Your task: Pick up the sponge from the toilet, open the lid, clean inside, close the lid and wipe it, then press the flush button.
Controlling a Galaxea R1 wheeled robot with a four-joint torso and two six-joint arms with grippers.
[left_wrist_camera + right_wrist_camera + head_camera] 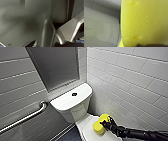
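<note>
Toilet of white glossy ceramic (73, 105), one only, stands in a corner of a room walled with white rectangular tiles (130, 79). Behind its rounded tank hangs a dark grey flat panel (55, 64). One long steel grab bar (25, 118) runs along the left wall, and a strip of dark floor (71, 137) shows beside the bowl. The white smooth oval lid (86, 126) lies shut. One small bright yellow soft sponge (100, 124) rests against the lid's top, clamped in the black right pincer (105, 124); it looms large in the right wrist view (144, 22). One small round dark flush button (74, 94) sits mid-tank. Whether the left pincer is wide or narrow cannot be told.
</note>
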